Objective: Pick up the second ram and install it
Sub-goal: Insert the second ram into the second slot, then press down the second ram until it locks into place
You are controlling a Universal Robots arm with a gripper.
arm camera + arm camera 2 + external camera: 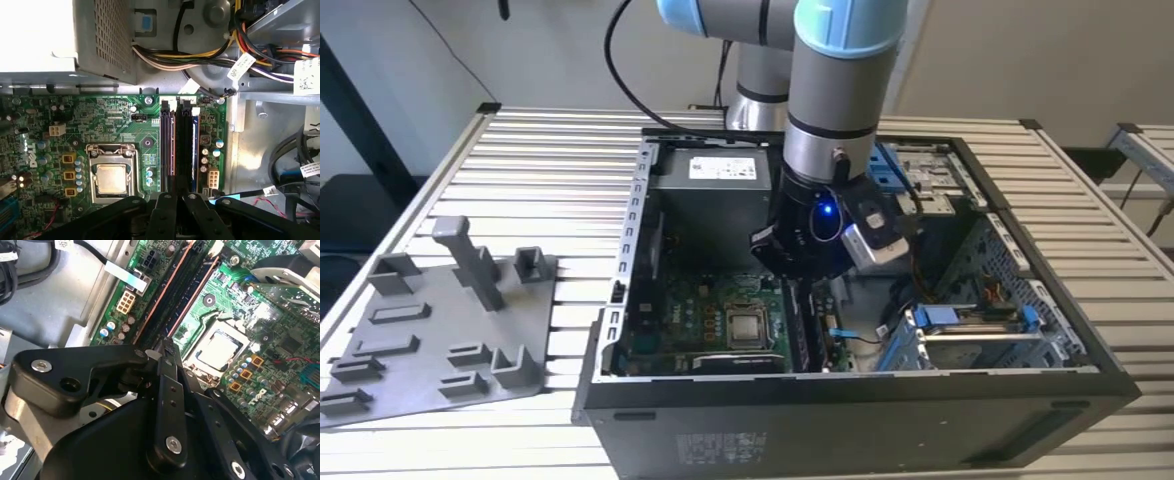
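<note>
The second ram is a long dark stick standing on edge in the memory slots of the green motherboard, beside the processor socket. In the second wrist view the second ram runs away from the fingertips along a copper-coloured slot edge. My gripper is shut on the stick's near end, its black fingers pressed together over the slot. In the exterior view my gripper reaches low inside the open computer case.
The grey holder tray with upright posts lies on the slatted table at the exterior view's left. Inside the case are a power supply, bundled cables and a blue drive bracket, all close to the arm.
</note>
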